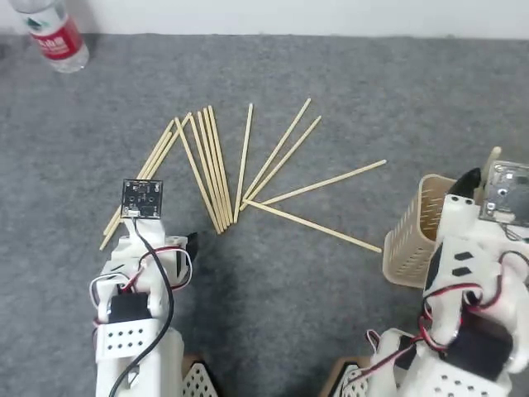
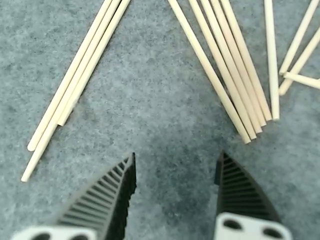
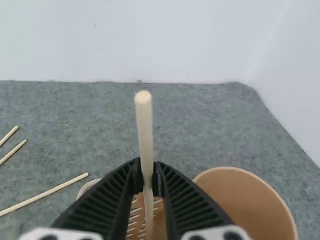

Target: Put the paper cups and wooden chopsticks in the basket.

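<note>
The right gripper (image 3: pixel 146 167) pinches a chopstick (image 3: pixel 143 115) above the basket (image 1: pixel 411 244); the left gripper (image 2: pixel 177 157) is spread wide, sticks (image 2: pixel 235 75) just ahead; they seem light, stiff; pinch the middle.

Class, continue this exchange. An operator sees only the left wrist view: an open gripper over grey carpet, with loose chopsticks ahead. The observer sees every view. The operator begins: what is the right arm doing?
Observer: The right gripper is shut on one chopstick, held upright.
Operator: Where is that relative to the basket?
Observer: It is over the basket, and the basket's slats show just beneath the fingers.
Operator: Is there anything else on the table that I can't see?
Observer: A plastic bottle is at the far left, well away from the loose chopsticks.
</note>
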You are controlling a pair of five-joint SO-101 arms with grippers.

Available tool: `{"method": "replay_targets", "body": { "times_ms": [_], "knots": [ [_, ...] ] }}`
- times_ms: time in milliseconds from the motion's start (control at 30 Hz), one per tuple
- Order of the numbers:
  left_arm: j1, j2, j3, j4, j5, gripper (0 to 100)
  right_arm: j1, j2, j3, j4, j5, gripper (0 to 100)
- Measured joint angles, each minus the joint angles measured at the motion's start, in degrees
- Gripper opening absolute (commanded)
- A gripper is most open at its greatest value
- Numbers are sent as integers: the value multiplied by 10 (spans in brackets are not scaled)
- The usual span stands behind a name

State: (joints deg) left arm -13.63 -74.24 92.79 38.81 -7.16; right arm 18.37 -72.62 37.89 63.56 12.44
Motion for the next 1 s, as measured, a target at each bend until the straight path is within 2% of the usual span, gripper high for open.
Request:
{"method": "replay_targets", "body": {
  "times_ms": [467,533,700,800,1000],
  "knots": [
    [0,0,0,0,0,243,0,-11,-1,0,0,17],
    [0,0,0,0,0,243,0,-11,-1,0,0,78],
    [0,0,0,0,0,243,0,-11,-1,0,-21,311],
    [0,0,0,0,0,243,0,-11,-1,0,-53,301],
    [0,0,0,0,0,243,0,-11,-1,0,-62,272]
  ]
}}
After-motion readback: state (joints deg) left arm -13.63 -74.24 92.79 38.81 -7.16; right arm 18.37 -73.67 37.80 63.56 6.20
